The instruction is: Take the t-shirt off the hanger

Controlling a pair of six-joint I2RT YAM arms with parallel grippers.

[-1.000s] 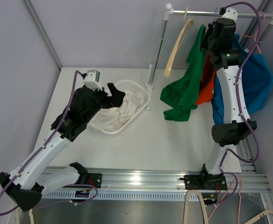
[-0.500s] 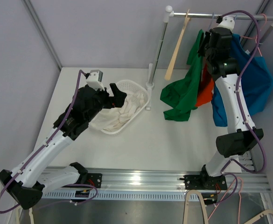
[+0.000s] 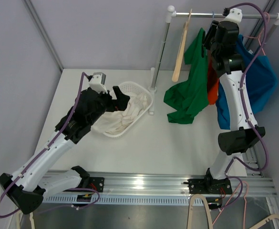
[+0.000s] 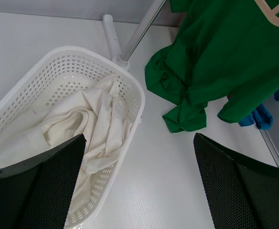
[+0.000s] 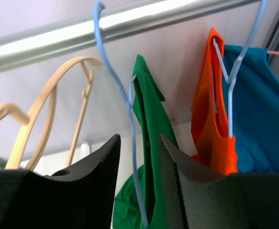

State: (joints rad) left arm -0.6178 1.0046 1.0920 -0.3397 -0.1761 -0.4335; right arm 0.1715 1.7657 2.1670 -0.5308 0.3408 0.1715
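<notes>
Right gripper (image 5: pixel 139 140) now higher by the rail (image 3: pixel 201 15), upper right, fingers slightly apart around the blue hanger (image 5: pixel 111 71), green t-shirt (image 3: pixel 191 90) still hanging there, left gripper (image 4: pixel 139 138) spread wide over the basket (image 3: pixel 129 87)

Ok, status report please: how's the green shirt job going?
Left hand open over basket. Right hand open astride blue hanger wire. Green t-shirt hangs on it.

One green t-shirt (image 3: pixel 189 90), one orange shirt (image 3: pixel 211 88), one blue shirt (image 3: pixel 261 81), several wooden hangers (image 3: pixel 181 50), one rail (image 3: pixel 203 15), one white basket (image 3: pixel 134 86).
</notes>
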